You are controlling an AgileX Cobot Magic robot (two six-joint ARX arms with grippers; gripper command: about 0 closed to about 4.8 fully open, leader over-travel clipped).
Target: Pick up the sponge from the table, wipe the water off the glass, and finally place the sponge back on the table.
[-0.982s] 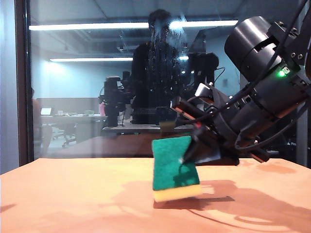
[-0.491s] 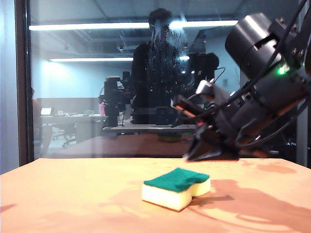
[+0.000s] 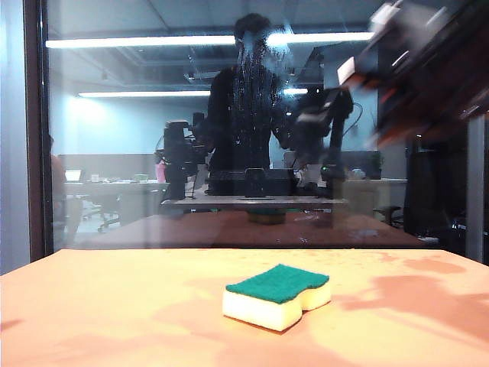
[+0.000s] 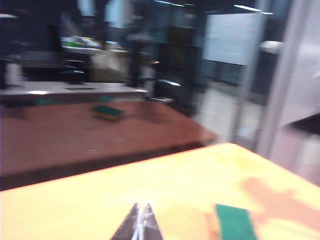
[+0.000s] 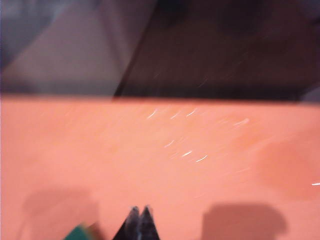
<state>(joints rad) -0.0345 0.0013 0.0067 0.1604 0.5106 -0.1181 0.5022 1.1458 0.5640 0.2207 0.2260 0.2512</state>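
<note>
The sponge (image 3: pixel 276 297), green face up over cream foam, lies flat on the orange table (image 3: pixel 114 306), free of both grippers. Behind it stands the glass (image 3: pixel 137 153), with a speckled patch of water (image 3: pixel 256 69) high on the pane. My right arm (image 3: pixel 416 73) is a motion-blurred shape high at the right, well above the sponge. In the right wrist view, my right gripper (image 5: pixel 139 210) is shut and empty above the table, with a green corner of the sponge (image 5: pixel 80 234) beside it. My left gripper (image 4: pixel 141 206) is shut and empty, with the sponge (image 4: pixel 235 223) a short way off.
The glass mirrors the tabletop and a small dim green shape (image 3: pixel 266 217), also seen in the left wrist view as a mirrored green shape (image 4: pixel 107 112). A dark frame edge (image 3: pixel 32 130) runs down the pane's left side. The arm's shadow (image 3: pixel 428 294) falls on the table at the right.
A second ago the sponge hung tilted at my right gripper's tips; it dropped flat onto the table. The right arm then rose up and to the right, away from it.
</note>
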